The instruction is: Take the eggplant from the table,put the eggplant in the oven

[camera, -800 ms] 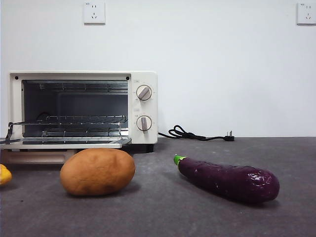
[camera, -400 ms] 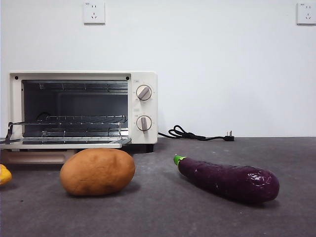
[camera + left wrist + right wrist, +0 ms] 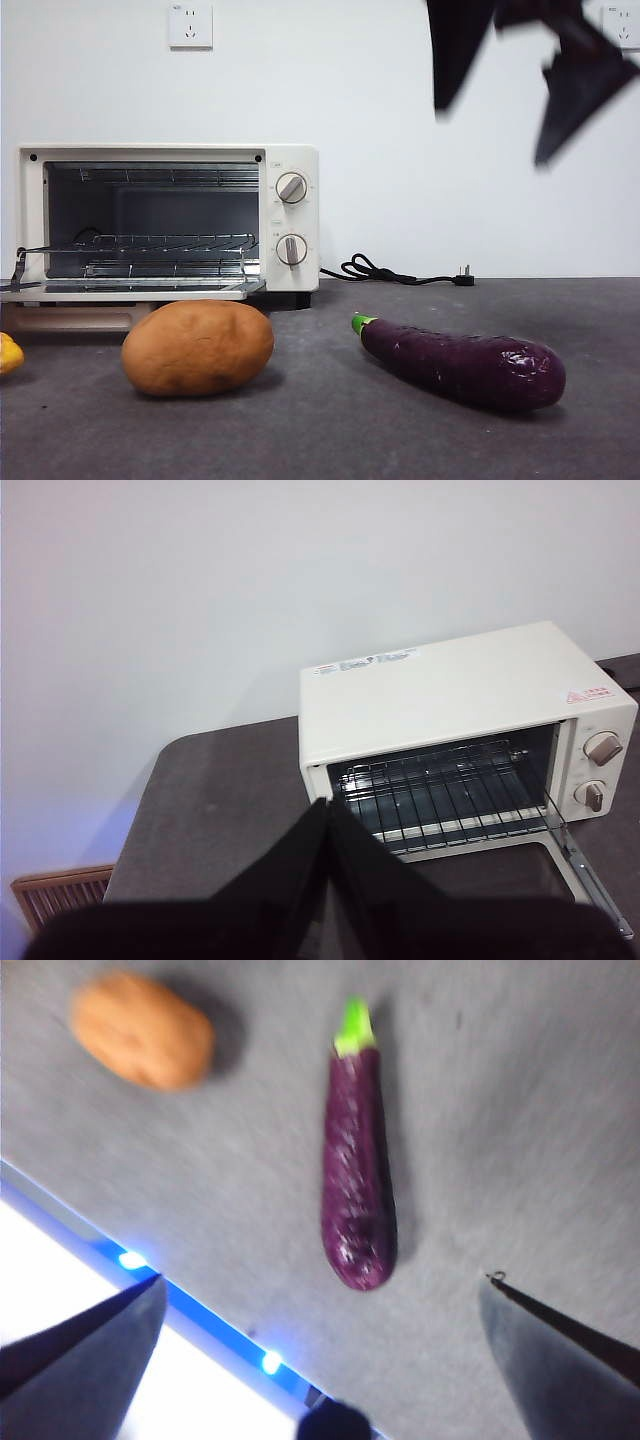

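Note:
The dark-purple eggplant [image 3: 460, 362] lies on the grey table [image 3: 330, 430] at the front right, its green stem pointing towards the oven. In the right wrist view the eggplant [image 3: 357, 1190] lies lengthwise ahead of my right gripper [image 3: 325, 1280], whose jaws stand wide open. From the front, that right gripper [image 3: 493, 130] hangs blurred, high above the eggplant at the top right. The cream oven [image 3: 290, 215] stands at the back left with its door down and its wire rack bare. My left gripper [image 3: 327, 805] is shut and empty, facing the oven [image 3: 450, 680] from above.
A brown potato [image 3: 198, 347] sits in front of the oven door, left of the eggplant; the potato [image 3: 143, 1030] also shows from the right wrist. A yellow object [image 3: 8, 352] peeks in at the left edge. A black power cord [image 3: 385, 272] lies behind, by the wall.
The right arm has come into the front view at the top right, above the eggplant. The eggplant, potato and oven have not moved.

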You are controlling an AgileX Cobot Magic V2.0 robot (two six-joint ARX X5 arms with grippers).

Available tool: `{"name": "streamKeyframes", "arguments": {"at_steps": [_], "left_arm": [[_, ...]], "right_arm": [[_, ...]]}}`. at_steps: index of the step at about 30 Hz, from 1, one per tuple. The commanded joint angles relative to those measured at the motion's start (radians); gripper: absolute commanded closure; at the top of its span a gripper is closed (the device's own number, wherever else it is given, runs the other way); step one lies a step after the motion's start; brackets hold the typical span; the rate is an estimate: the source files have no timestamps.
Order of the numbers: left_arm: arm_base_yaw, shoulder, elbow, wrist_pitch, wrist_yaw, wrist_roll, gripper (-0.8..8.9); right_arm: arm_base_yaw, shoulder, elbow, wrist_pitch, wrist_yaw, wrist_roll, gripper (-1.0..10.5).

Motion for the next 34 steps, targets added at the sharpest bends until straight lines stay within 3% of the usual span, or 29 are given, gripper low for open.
{"name": "streamKeyframes", "arguments": {"at_steps": [1, 10, 19, 24, 34], "left_arm": [[0.003, -0.003, -0.002, 0.004, 0.002, 0.011, 8.19], [0.003, 0.014, -0.002, -0.003, 0.057, -0.001, 8.19], [0.003, 0.036, -0.002, -0.003, 0.055, 0.000, 8.19], [0.003, 0.044, -0.002, -0.003, 0.055, 0.000, 8.19], [0.003, 0.049, -0.002, -0.002, 0.055, 0.000, 8.19]], "right_arm": [[0.004, 0.026, -0.103, 0.059, 0.000, -0.010, 3.8], [0.035, 0.105, -0.286, 0.236, 0.000, -0.006, 3.8], [0.035, 0.155, -0.347, 0.321, 0.000, 0.011, 3.9], [0.040, 0.155, -0.352, 0.360, 0.002, 0.023, 6.0], [0.042, 0.161, -0.367, 0.375, 0.005, 0.039, 6.1]]}}
